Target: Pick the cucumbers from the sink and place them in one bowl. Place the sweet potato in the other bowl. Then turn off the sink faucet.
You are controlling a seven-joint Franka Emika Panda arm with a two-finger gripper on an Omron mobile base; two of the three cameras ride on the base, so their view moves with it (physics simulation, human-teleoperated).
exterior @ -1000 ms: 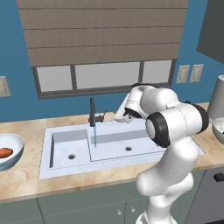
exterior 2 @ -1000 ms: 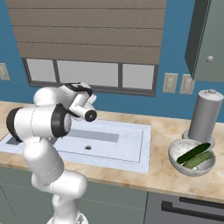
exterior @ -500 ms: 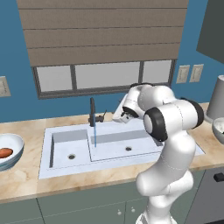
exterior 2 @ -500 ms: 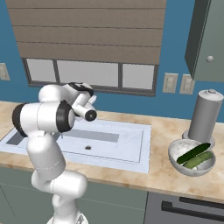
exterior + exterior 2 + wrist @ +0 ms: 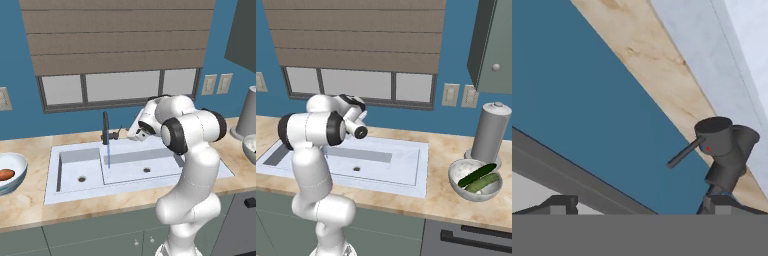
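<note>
The end effector point(image 5: 131, 135) hovers above the back rim of the sink point(image 5: 150, 187), just beside the slim dark grey faucet point(image 5: 105, 128), its two dark fingers spread wide with nothing between them. In the hand view the faucet's point(image 5: 724, 152) rounded cap and thin lever handle stand close ahead, over a strip of mottled beige stone desk point(image 5: 657, 75) and the flat blue wall. A thin blue stream of water point(image 5: 108, 156) falls from the spout into the wider basin. The sink is a pale, matte, rectangular double basin with dark drain holes. The two glossy green cucumbers point(image 5: 479, 178) lie side by side in the round grey-white bowl point(image 5: 458, 183) near a tall grey cylinder point(image 5: 487, 133). The stubby orange-red sweet potato point(image 5: 6, 174) rests in the wide, shallow white bowl point(image 5: 20, 164) left of the sink.
</note>
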